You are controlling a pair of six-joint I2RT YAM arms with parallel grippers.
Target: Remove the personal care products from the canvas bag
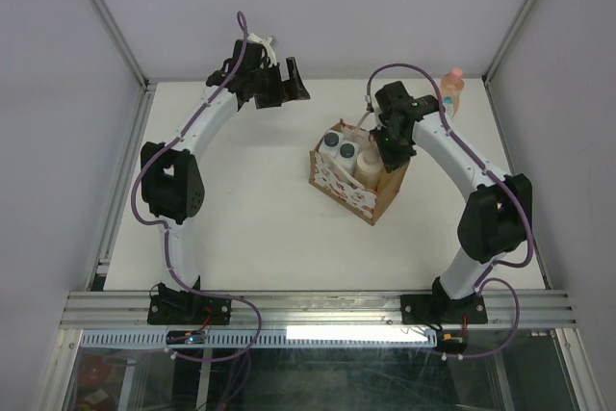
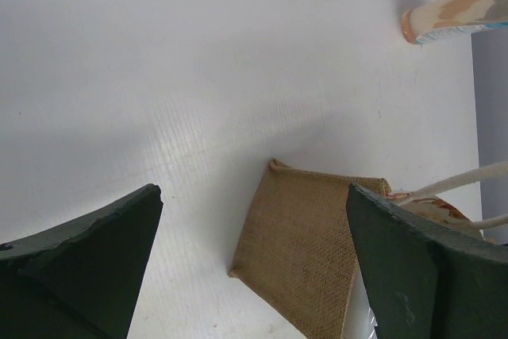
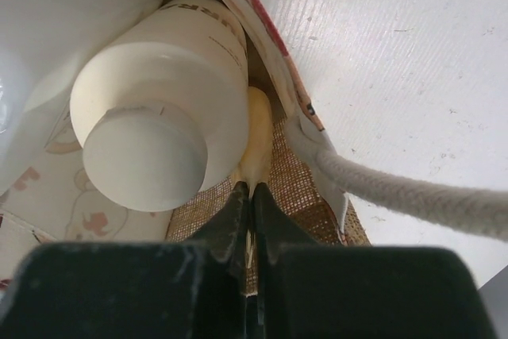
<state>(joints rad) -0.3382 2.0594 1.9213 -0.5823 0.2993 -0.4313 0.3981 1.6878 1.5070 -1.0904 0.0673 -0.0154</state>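
Your right gripper [image 3: 251, 190] is down inside the canvas bag [image 1: 383, 201], its jaws pressed together just beside the cream bottle [image 3: 159, 109] with the round lid. A pale yellowish strip [image 3: 258, 129] meets the tips, and you cannot tell whether it is pinched between them. One rope handle [image 3: 413, 196] runs out past the bag's patterned wall on the right of the wrist view. From above, you see the bag standing upright mid-table, with the cream bottle, a dark-capped white bottle [image 1: 332, 141] and a second white bottle [image 1: 347, 151] in it. The peach-orange bottle [image 1: 452, 91] stands on the table [image 1: 241, 218] near the far right corner, well apart from the bag. Your left gripper [image 1: 279, 84] hangs spread wide over the far left of the table, holding nothing.
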